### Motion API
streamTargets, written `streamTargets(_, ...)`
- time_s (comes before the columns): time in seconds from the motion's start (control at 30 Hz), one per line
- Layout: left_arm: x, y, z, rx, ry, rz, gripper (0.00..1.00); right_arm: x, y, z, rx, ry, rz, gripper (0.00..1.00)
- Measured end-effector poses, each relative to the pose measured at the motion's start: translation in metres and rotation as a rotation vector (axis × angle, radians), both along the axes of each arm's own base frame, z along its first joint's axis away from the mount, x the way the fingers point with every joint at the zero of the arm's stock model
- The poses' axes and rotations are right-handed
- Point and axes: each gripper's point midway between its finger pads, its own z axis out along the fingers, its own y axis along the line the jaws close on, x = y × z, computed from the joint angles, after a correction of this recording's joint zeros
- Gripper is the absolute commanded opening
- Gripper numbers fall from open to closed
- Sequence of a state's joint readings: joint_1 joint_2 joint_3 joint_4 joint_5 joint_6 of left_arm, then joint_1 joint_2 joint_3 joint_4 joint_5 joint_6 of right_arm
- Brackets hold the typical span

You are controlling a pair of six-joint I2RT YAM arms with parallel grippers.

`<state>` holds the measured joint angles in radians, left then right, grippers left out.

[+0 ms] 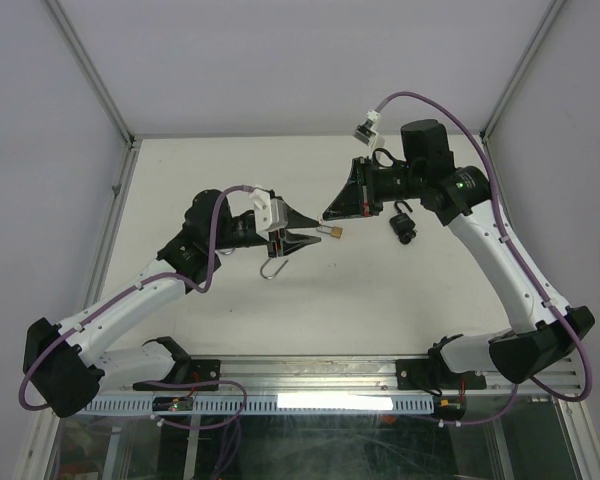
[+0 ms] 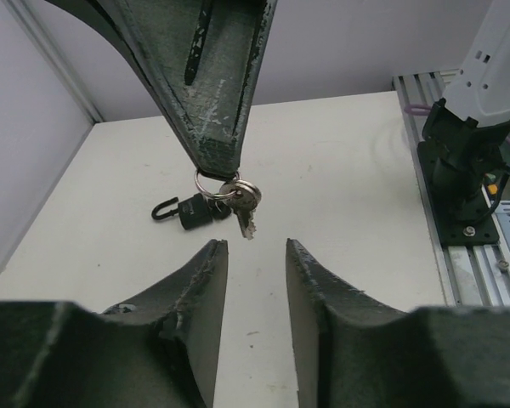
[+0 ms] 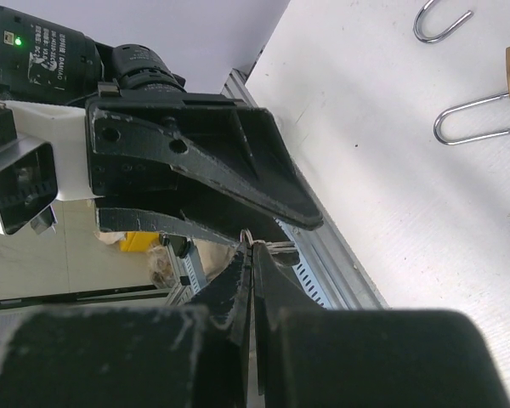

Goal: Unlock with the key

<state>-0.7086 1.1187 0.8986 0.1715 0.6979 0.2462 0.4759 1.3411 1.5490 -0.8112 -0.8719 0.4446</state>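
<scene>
**White surface, key in the air, black padlock already open**

White surface [image 1: 280,330] boxed in by pale walls [image 1: 40,150], w/ a metal rail [image 1: 310,372] along the near edge. From my seat the task is early-to-mid. The key is picked up but isn't in any keyhole.

Done so far: the right jaws are pinched closed on the key ring [image 2: 211,185]. The key [image 2: 243,201] dangles below their tip, clear of the surface.

Left to do, as I judge it: steady a lock, line up the blade, insert, turn, free the shackle.

Candidate locks:
- A black padlock [image 2: 194,211] lies on the surface behind the hanging key, on the right arm's side.
- A brass padlock [image 1: 333,232] sits just past the left jaws' tips in the top cam. The right wrist cam shows another one lying flat on the surface.
- A bare steel shackle [image 1: 273,270] shows near the left arm, its body hidden.

I can't tell which lock the key fits, or whether any of the others is latched.

The left jaws are parted w/ nothing between them. In the left wrist cam the key hangs just beyond and above the gap, approx. centred on it and touching neither jaw. The two arms' jaws are near each other, tip to tip, but apart. To me this reads as a setup for a handover or re-grip of the key, but that's only a guess.
</scene>
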Motion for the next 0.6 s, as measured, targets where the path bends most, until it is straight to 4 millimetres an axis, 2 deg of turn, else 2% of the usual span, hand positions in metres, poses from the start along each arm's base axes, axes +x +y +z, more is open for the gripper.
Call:
streamTargets(0.1,-0.0033,-0.0013,-0.0019,0.007,0.000,-0.014,0.22,0.0000,0.0000,0.0000,0.000,0.001,-0.001,0.00)
streamTargets(0.6,0.0060,0.0001,0.0031,-0.013,0.006,0.042,0.20,-0.0025,-0.0015,0.0026,0.006,-0.008,-0.005,0.00)
